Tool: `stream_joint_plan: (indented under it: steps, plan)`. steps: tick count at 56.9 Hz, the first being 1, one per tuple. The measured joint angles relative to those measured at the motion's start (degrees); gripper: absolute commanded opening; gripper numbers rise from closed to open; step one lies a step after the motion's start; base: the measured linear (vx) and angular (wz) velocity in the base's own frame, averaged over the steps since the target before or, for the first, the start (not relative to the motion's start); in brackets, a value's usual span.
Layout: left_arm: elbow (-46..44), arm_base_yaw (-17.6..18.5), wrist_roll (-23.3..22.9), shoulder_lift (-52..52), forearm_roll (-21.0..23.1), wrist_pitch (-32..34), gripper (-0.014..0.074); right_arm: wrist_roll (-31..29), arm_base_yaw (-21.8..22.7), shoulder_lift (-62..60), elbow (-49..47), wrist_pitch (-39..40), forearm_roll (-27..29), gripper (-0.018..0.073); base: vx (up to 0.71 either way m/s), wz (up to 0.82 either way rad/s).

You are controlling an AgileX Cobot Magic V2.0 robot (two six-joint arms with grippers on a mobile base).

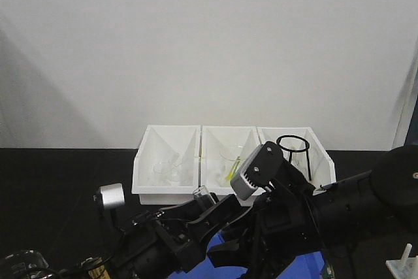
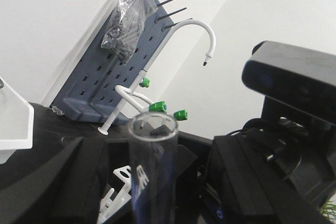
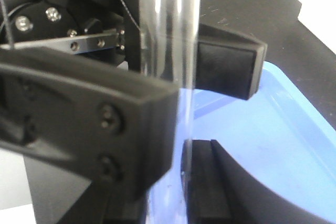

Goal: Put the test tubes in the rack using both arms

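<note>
Left arm [image 1: 160, 243]: we see black, jointed casing.
Right arm [image 1: 339, 210]: black too, with ribbed grey wrist module [image 1: 256, 171].
Jaws: matte black; we see silver screws [image 3: 23, 23] behind.
</note>
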State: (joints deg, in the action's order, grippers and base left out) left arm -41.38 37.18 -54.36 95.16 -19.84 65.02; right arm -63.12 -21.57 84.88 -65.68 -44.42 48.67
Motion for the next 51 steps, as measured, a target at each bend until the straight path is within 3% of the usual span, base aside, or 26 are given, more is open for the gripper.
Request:
stream_joint_plan:
  steps: [16, 31, 51]
  plan:
    - [0.0, -0.33, 0.11, 0.0, 5.75, 0.0, 0.0521, 0.0, 0.0, 0.0, -0.04, 0.0, 0.0, -0.0008, 0.0, 0.0]
    - [0.0, -2.36, 0.12, 0.0, 5.75, 0.0, 0.0521, 0.22, 0.0, 0.0, -0.17, 0.19, 0.22, -0.0008, 0.0, 0.0]
    - [-0.91, -2.47, 0.12, -2.48, 6.07, 0.07, 0.0521, 0.7, 0.0, 0.0, -0.21, 0.19, 0.22, -0.0008, 0.0, 0.0]
